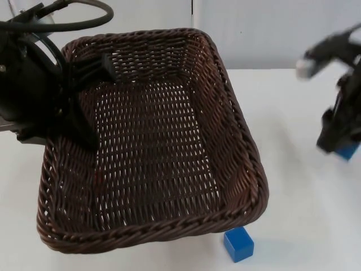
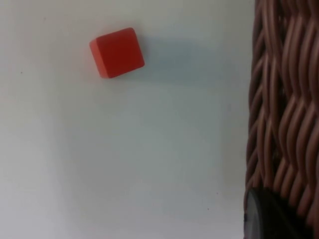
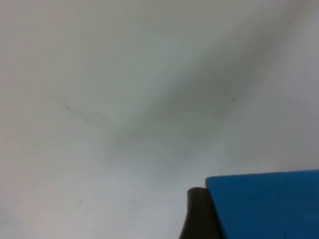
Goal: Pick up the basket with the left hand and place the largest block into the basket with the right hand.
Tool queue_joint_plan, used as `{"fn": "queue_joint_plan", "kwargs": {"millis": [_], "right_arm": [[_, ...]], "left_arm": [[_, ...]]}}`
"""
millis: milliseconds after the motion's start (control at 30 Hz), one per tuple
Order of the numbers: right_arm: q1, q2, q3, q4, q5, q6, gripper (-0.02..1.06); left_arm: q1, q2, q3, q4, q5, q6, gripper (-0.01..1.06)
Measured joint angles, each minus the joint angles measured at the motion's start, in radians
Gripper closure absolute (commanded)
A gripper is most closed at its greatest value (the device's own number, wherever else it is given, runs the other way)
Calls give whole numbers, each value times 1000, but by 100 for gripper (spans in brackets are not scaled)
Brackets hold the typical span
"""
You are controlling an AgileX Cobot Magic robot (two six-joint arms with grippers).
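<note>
Small blue block idle on desk below wicker basket clamped by left gripper; right gripper pinching large blue block, liable to slip mid-carry if grip proves shallow.

Right pincer blurred; large blue block half hidden beneath, cut by edge.

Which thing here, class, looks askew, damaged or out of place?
Nothing stands out. The left pincer grips the basket by its rim, and the weave looks whole. The right pincer is at a blue block near the table's edge. A second blue block and a red block sit flat.
</note>
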State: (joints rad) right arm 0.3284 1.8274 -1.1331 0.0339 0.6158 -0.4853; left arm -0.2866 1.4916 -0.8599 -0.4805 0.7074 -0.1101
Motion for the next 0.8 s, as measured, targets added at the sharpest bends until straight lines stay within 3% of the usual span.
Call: {"fn": "queue_joint_plan", "kwargs": {"millis": [533, 800], "right_arm": [[0, -430, 0, 35, 220, 53, 105], [0, -545, 39, 46, 252, 55, 105]], "left_arm": [[0, 0, 0, 0, 0, 0, 105], [0, 0, 0, 0, 0, 0, 105]]}}
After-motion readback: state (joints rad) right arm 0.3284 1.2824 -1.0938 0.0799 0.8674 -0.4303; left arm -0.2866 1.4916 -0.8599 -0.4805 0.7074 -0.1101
